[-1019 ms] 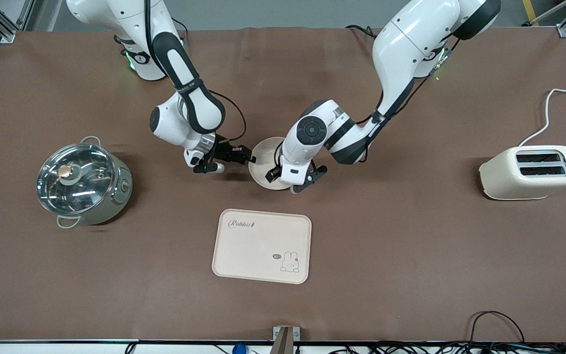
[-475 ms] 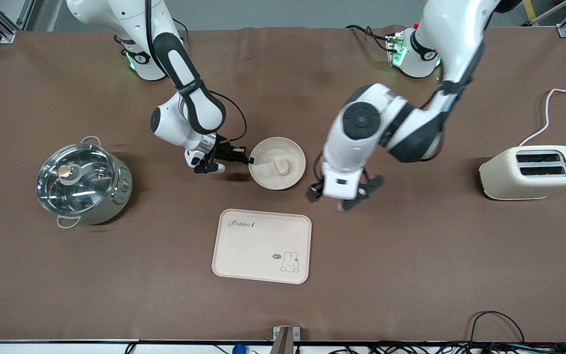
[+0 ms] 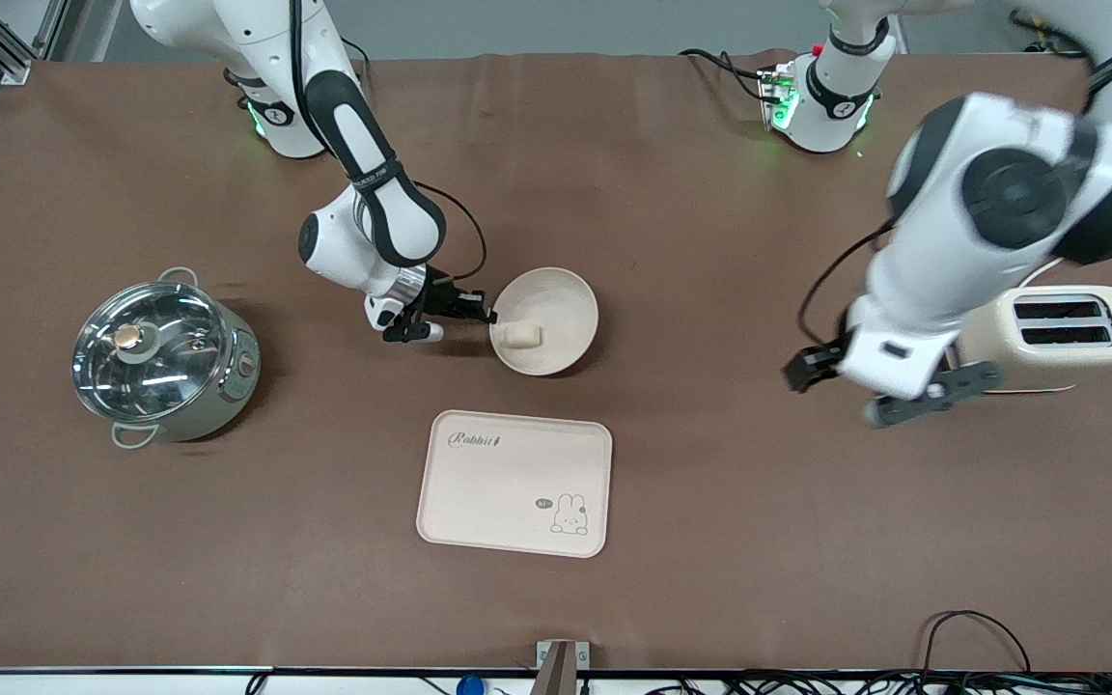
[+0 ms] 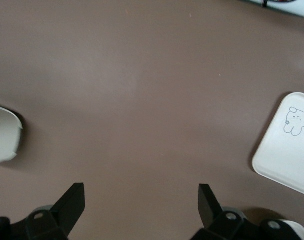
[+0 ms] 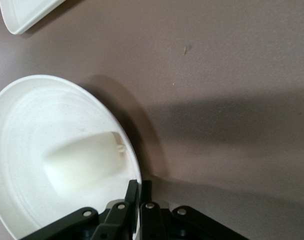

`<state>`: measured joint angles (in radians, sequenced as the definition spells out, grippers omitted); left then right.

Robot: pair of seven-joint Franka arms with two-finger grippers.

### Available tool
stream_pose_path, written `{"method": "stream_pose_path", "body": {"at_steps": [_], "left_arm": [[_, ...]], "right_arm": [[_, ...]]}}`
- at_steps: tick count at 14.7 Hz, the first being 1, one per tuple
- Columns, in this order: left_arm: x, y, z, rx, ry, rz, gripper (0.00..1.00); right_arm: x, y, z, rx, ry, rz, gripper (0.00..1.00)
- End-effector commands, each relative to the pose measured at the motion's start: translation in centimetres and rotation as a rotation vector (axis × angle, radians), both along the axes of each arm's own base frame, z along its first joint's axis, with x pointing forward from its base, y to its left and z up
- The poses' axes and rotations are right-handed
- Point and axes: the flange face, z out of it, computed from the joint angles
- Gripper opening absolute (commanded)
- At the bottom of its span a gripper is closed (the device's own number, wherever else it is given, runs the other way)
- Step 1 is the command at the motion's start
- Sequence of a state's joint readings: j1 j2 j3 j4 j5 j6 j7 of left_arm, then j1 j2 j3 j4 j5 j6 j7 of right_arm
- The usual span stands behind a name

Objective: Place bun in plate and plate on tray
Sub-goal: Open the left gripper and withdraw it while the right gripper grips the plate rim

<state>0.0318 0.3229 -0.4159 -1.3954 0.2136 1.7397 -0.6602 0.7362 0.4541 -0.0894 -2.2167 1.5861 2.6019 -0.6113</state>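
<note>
The round cream plate (image 3: 556,309) sits at the table's middle, tilted, with the small cream bun (image 3: 522,334) in it beside the gripped rim. My right gripper (image 3: 486,315) is shut on the plate's rim at the side toward the right arm's end; in the right wrist view its jaws pinch the rim (image 5: 140,192), with the bun (image 5: 84,162) in the plate (image 5: 37,125). The cream Rabbit tray (image 3: 514,483) lies nearer the front camera than the plate. My left gripper (image 3: 889,391) is open and empty in the air beside the toaster; its fingertips (image 4: 74,197) show over bare table.
A cream toaster (image 3: 1048,338) with a white cord stands toward the left arm's end. A steel pot with a glass lid (image 3: 162,354) stands toward the right arm's end. The tray's corner shows in the left wrist view (image 4: 287,145).
My left arm has swung away from the plate toward the toaster, leaving the bun in the plate. The plate has tilted up and the bun has slid toward my right gripper.
</note>
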Motion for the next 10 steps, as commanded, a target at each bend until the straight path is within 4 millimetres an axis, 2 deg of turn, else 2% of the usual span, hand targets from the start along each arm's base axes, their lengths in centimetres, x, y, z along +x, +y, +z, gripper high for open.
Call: {"method": "stream_pose_path", "body": {"at_steps": [1,5,6,8,10], "left_arm": [[-1.6,3.2,3.7,0.048,-0.016,-0.083,1.0],[-1.6,7.4,5.4,0.057,-0.011,-0.146,1.0],[-1.9,9.1,6.1,0.057,0.002,-0.141,1.0],[-2.0,10.8,6.8,0.04,0.003,-0.167,1.0],[-2.7,12.6,8.3,0.05,-0.004,-0.196,1.0]], "right_arm": [[0.5,0.4,0.8,0.014,-0.027,-0.013,0.0],[1.4,0.7,1.5,0.011,-0.059,0.007,0.0],[1.6,0.7,1.8,0.006,-0.067,0.024,0.0],[2.7,-0.2,2.4,-0.017,-0.09,0.061,0.0],[3.9,-1.2,3.0,-0.035,-0.106,0.085,0.0]]}}
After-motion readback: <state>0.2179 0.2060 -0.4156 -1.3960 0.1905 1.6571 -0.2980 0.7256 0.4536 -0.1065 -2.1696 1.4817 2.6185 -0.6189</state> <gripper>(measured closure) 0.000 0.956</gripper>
